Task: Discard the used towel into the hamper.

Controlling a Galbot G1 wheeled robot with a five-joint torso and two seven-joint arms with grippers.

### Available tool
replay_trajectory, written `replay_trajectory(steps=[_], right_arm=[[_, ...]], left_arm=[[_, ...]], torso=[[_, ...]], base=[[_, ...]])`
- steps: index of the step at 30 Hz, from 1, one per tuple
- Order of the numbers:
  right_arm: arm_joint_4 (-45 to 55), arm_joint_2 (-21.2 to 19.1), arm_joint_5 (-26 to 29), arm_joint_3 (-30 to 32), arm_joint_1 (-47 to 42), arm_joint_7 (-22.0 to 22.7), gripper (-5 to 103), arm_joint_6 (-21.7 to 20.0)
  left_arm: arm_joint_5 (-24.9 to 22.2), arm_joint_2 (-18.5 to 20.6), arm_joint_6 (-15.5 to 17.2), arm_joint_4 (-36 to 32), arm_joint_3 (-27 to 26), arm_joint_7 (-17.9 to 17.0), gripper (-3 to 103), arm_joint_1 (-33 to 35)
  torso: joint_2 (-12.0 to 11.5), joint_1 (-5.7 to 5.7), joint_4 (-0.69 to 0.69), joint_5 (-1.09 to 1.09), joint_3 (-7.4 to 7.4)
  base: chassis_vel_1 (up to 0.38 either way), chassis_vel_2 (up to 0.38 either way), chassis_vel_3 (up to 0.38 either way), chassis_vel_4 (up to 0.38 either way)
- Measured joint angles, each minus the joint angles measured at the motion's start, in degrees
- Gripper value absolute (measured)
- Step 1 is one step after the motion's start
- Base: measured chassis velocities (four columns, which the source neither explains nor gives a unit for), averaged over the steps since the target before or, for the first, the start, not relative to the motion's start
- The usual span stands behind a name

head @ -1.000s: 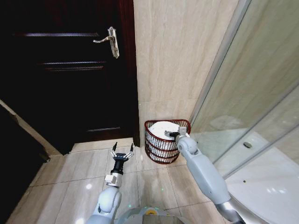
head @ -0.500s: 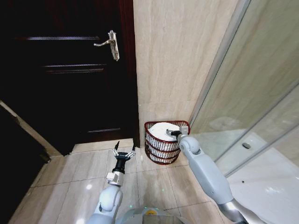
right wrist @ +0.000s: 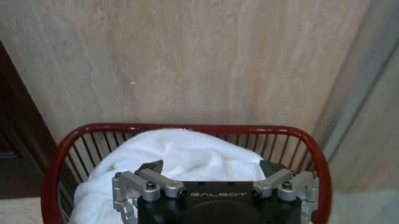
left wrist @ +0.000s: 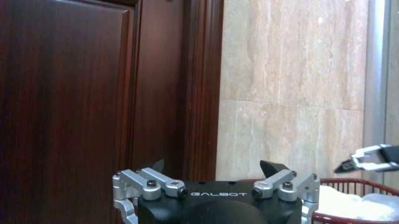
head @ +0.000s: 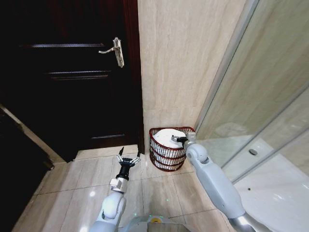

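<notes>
We see the right gripper [right wrist: 212, 173], jaws apart, directly above the white crumpled towel [right wrist: 187, 151] inside the dark red wire hamper [head: 166, 153]. Left gripper [head: 126, 158], spread open, idles at the hamper's 9 o'clock, farther off.

The towel [right wrist: 187, 154] hides the hamper's [right wrist: 187, 128] floor; its base is on the tiles.

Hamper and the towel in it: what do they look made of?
Hamper: looks like coated metal wire, glossy dark red; thin bars with see-through gaps under a thicker rim. Towel: soft white cloth, likely terry; it bunches in rounded folds, matte. The right hand hovers open just above it.
</notes>
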Motion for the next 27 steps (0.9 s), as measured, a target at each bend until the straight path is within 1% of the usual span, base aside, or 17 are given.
replay_trajectory(steps=[1, 4, 5, 7, 8, 11, 18, 22, 24, 27], right_arm=[[-0.77, -0.23, 1.64, -0.66, 1.15, 0.27, 100, -0.50], [-5.15, -1.03, 10.20, -4.60, 6.39, 3.01, 100, -1.53], [-5.15, -1.03, 10.20, -4.60, 6.39, 3.01, 100, -1.53], [-7.99, -1.08, 13.22, -6.26, 8.62, 3.90, 100, -1.62], [-7.99, -1.08, 13.22, -6.26, 8.62, 3.90, 100, -1.62], [-12.17, -1.11, 17.19, -8.35, 10.97, 5.20, 100, -1.63], [-15.14, -1.52, 18.44, -9.97, 11.10, 5.56, 100, -1.64], [-17.60, -0.68, 18.37, -9.97, 11.48, 5.42, 100, -1.64], [-20.81, 0.49, 18.01, -9.87, 12.66, 4.98, 100, -1.64], [-22.73, 1.35, 17.72, -9.74, 13.63, 4.58, 100, -1.64]], left_arm=[[0.06, 0.11, 0.06, -0.10, -0.04, 0.17, 100, 0.21], [0.11, 0.15, 0.14, -0.79, -0.43, 0.48, 100, 0.81], [0.11, 0.15, 0.14, -0.79, -0.43, 0.48, 100, 0.81], [0.10, 0.15, -0.05, -1.00, -0.73, 0.50, 100, 0.92], [0.10, 0.15, -0.05, -1.00, -0.73, 0.50, 100, 0.92], [-0.13, 0.20, -0.22, -1.50, -1.25, 0.50, 100, 1.17], [-0.52, 0.19, -0.45, -1.53, -1.81, 0.40, 100, 1.06], [-0.71, 0.17, -0.88, -1.09, -1.83, 0.37, 100, 0.92], [-0.78, 0.17, -1.26, -0.52, -1.82, 0.36, 100, 0.72], [-0.85, 0.19, -1.47, -0.07, -1.84, 0.35, 100, 0.49]], torso=[[0.21, 0.09, 0.00, 0.00, 0.11], [0.96, 0.41, 0.01, 0.00, 0.52], [0.96, 0.41, 0.01, 0.00, 0.52], [1.10, 0.49, 0.02, 0.00, 0.60], [1.10, 0.49, 0.02, 0.00, 0.60], [1.14, 0.51, 0.00, 0.00, 0.62], [1.07, 0.49, -0.01, 0.01, 0.55], [1.00, 0.47, -0.01, 0.00, 0.50], [0.93, 0.44, 0.00, 0.00, 0.47], [0.90, 0.43, 0.00, 0.01, 0.45]], base=[[0.000, 0.000, 0.000, 0.000], [0.000, 0.000, 0.000, 0.000], [0.000, 0.000, 0.000, 0.000], [0.000, 0.000, 0.000, 0.000], [0.000, 0.000, 0.000, 0.000], [0.000, 0.000, 0.000, 0.000], [0.000, 0.000, 0.000, 0.000], [0.000, 0.000, 0.000, 0.000], [0.000, 0.000, 0.000, 0.000], [0.000, 0.000, 0.000, 0.000]])
